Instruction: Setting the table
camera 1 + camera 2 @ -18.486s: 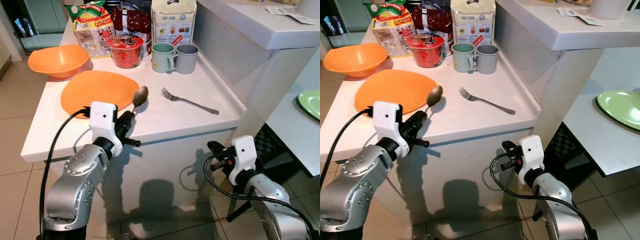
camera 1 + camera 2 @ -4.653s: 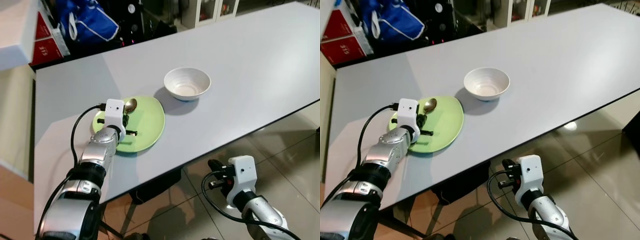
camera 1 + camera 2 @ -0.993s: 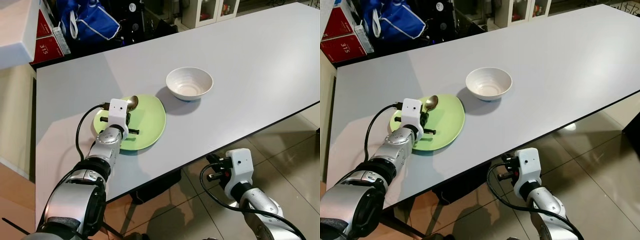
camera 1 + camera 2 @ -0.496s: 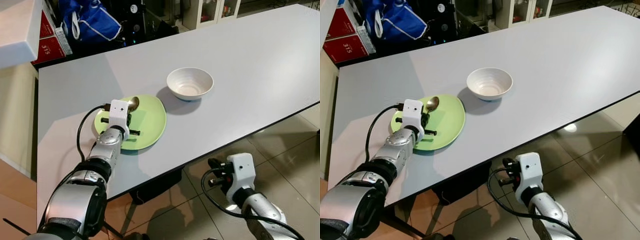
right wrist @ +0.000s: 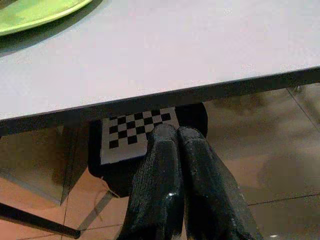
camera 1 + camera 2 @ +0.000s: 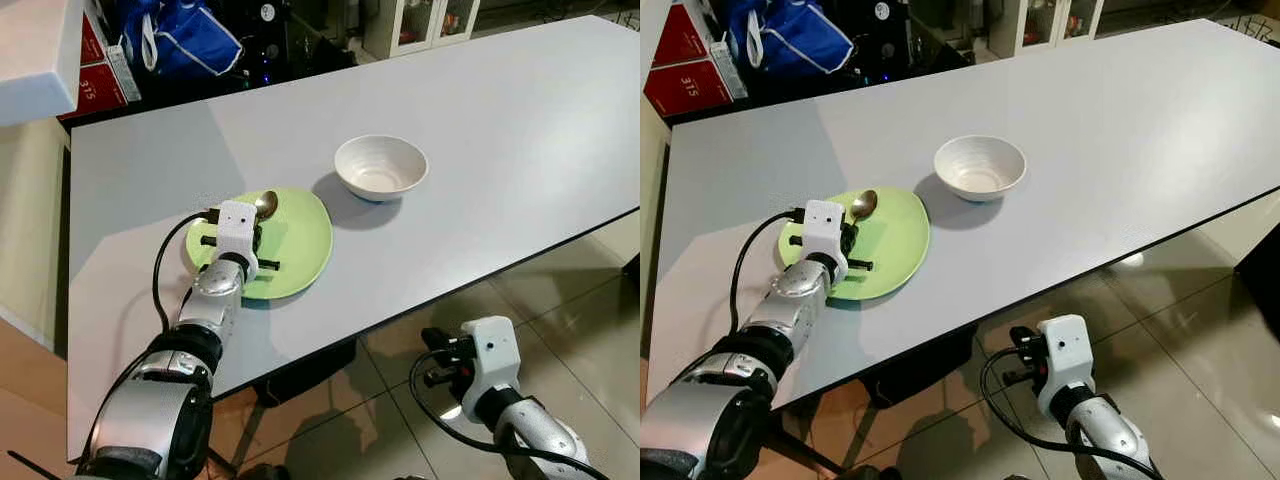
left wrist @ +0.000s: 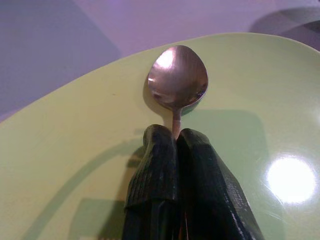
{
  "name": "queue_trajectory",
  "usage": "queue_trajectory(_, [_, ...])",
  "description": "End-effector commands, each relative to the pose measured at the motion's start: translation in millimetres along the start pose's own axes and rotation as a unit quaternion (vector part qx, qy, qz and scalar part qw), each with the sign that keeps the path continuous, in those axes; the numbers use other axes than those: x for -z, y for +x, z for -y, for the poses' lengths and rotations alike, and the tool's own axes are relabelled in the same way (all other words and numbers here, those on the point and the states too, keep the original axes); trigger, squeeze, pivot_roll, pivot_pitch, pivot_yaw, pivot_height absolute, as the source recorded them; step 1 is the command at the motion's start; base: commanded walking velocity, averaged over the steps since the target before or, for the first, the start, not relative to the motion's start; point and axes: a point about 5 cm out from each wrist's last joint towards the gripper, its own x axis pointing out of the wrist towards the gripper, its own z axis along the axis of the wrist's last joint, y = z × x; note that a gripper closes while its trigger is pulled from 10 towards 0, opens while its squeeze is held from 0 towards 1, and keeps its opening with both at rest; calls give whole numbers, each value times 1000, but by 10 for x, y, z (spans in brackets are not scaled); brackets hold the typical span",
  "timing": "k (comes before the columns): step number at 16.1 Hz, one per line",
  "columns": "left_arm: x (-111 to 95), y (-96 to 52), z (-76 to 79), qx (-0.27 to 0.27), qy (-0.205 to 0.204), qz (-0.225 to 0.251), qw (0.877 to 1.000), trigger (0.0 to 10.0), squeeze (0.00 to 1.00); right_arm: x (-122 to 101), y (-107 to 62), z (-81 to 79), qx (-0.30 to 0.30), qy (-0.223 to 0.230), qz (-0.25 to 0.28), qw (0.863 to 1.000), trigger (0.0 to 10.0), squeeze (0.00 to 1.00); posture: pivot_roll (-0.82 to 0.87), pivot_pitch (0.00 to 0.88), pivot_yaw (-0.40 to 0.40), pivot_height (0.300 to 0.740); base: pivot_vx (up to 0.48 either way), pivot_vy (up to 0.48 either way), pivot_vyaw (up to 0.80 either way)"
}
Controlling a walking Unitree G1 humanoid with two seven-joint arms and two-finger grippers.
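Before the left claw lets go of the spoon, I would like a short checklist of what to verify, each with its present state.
1. Left claw shut on the spoon handle: ok.
2. Spoon bowl over the green plate, not past its rim: ok.
3. Spoon resting on the plate surface or just above it: cannot tell.
4. White bowl stands apart from the plate, out of the way: ok.
5. Right claw shut, in front of the table edge, above the tabletop's height: ok.
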Motion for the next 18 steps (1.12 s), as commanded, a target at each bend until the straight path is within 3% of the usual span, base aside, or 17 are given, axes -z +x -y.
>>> queue_trajectory(1, [232,-54,47,4,3,-45,999,0,0,-18,-28,8,1,2,2,1000,10000,0,-157,87,46,740,0,0,0])
queue_trajectory(7, [297,-80,153,19,-10,-57,998,0,0,5,-111,56,5,-4,-9,1000,10000,0,-178,80,34,740,0,0,0])
queue_trajectory(8, [268,-79,154,19,-8,-51,999,10000,0,0,-113,70,6,-5,-9,1000,10000,0,-182,77,33,740,0,0,0])
queue_trajectory(12, [83,-123,134,14,-7,-14,1000,10000,0,14,-145,112,8,-9,-16,1000,10000,0,-176,84,21,740,0,0,0])
queue_trajectory(16, [-216,-274,65,-2,-11,37,999,10000,0,22,-129,136,-4,-16,-26,1000,10000,0,-152,88,-9,740,0,0,0])
queue_trajectory(18, [-216,-274,65,-2,-11,37,999,10000,0,22,-129,136,-4,-16,-26,1000,10000,0,-152,88,-9,740,0,0,0])
